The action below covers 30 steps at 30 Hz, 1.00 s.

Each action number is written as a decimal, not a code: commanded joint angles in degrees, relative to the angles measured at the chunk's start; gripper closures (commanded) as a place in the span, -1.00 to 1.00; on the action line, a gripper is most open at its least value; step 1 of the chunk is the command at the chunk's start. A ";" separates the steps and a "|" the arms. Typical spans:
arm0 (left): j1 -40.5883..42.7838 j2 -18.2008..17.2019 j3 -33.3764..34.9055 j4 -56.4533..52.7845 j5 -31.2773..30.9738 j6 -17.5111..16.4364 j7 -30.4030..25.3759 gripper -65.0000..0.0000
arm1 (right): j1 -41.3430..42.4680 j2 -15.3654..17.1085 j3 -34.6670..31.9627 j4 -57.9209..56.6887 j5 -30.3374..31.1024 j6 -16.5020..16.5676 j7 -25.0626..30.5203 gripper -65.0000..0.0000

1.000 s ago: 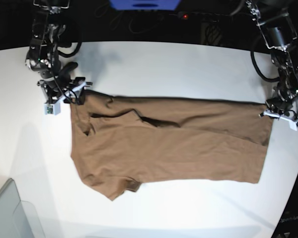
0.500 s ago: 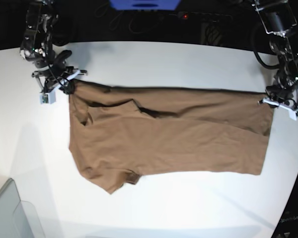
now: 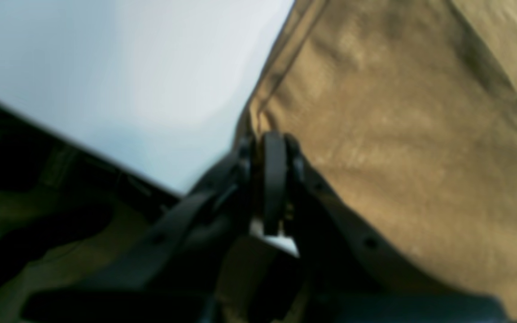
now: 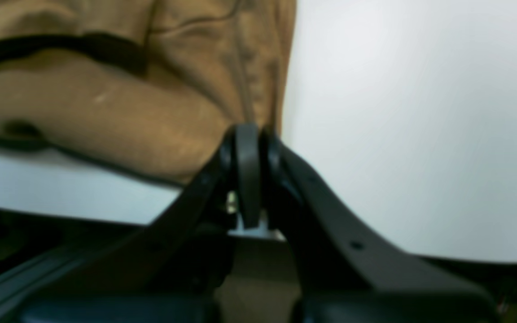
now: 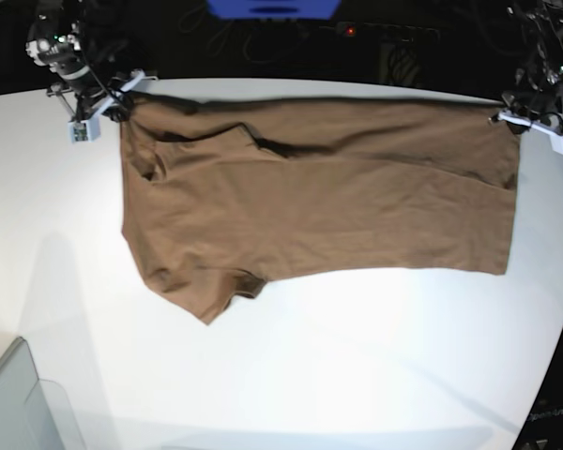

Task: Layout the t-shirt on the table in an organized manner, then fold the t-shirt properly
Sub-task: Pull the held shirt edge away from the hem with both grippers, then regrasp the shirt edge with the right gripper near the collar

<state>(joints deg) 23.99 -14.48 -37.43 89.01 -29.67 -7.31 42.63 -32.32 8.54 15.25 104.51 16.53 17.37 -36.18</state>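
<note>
The t-shirt (image 5: 319,197) was soft, matt tan cloth, lying on the smooth, faintly glossy white table (image 5: 357,375).

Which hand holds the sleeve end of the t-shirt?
The right hand holds that corner of the t-shirt; the left hand holds the plain straight-edged end.

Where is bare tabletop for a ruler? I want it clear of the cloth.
The table is bare along the near side, below the t-shirt hem, and at left between the sleeve and the grey bin. The far edge is crowded: the right gripper and left gripper pinch the shirt there.
</note>
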 commanded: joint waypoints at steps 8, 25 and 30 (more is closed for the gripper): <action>-0.21 -0.77 -0.42 0.79 0.44 0.06 -0.30 1.00 | -2.54 0.39 2.47 2.79 0.12 0.44 0.89 1.00; -0.47 -0.77 -0.42 0.35 0.09 0.06 -0.30 0.99 | -2.54 -1.63 6.43 5.34 0.12 0.52 0.98 0.13; -0.47 -0.77 -0.33 0.79 -0.09 0.06 -0.30 0.98 | -3.86 -4.18 6.51 11.40 0.30 0.61 0.98 -0.15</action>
<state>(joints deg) 23.59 -14.41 -37.41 88.88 -29.67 -7.33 42.65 -35.73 3.88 21.34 115.11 16.84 17.82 -36.01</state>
